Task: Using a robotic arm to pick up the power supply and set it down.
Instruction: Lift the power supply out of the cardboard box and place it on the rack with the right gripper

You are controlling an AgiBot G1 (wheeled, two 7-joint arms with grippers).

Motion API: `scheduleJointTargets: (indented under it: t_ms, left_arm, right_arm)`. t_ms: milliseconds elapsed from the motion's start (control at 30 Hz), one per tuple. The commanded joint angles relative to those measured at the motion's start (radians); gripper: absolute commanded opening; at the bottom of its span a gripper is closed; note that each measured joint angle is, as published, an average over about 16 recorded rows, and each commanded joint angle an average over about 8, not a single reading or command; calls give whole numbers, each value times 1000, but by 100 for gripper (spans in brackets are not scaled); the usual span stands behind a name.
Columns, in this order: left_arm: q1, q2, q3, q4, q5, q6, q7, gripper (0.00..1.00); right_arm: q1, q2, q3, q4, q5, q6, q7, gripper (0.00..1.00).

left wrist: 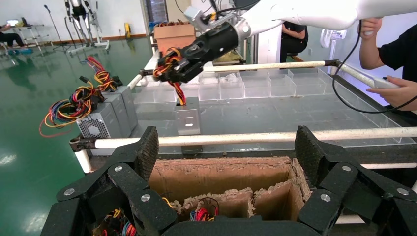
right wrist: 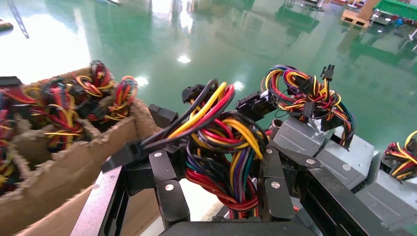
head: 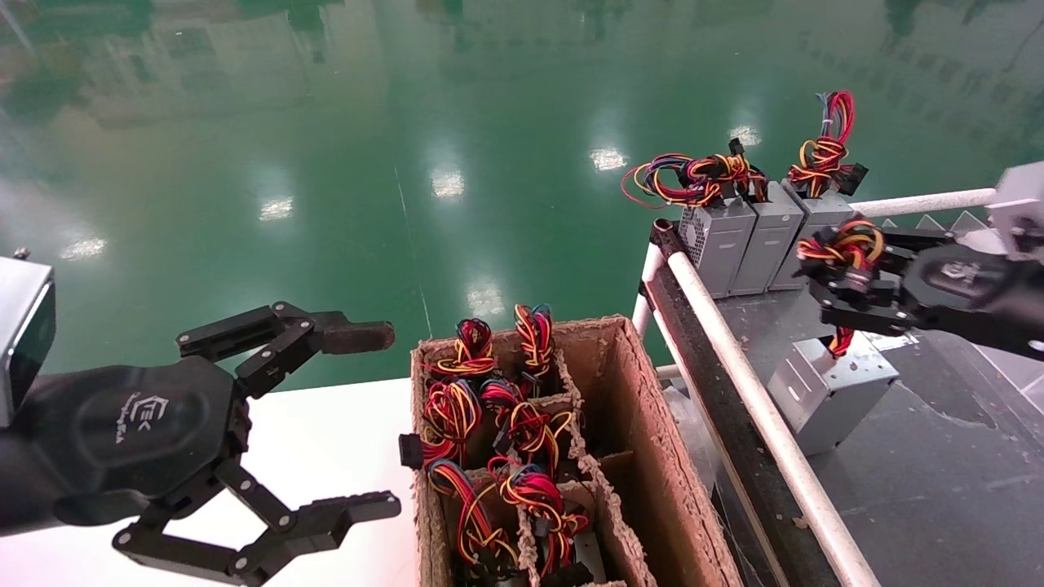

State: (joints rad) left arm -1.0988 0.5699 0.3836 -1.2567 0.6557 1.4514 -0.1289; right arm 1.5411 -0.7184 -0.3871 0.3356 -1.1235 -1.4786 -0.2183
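Beside cardboard box (head: 652, 456), our left gripper (head: 359, 420) hangs spread wide, idle, holding nothing. Right gripper (head: 824, 281) pinches wire bundle (head: 844, 244) of power supply (head: 828, 391), which hangs just under it, over dark table (head: 938, 489), row of placed supplies (head: 754, 236) beyond. Risk, we judge: grip on wires only, so box may swing, slip, land tilted.

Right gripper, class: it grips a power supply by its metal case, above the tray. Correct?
No. The right gripper is shut on the wire bundle, not the case; the power supply hangs beneath it above the tray. The right wrist view shows this.
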Motion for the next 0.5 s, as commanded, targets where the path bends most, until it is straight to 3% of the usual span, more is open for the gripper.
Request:
scheduleJointTargets:
  t_ms: [33,500]
  left_arm:
    - [0,0,0,0,0,0,0,100]
    - [0,0,0,0,0,0,0,100]
  right_arm:
    - [24,-23,-10,-22,-19,15,-12,0]
    - [132,-147,-55,-142,-88,54,-70,0]
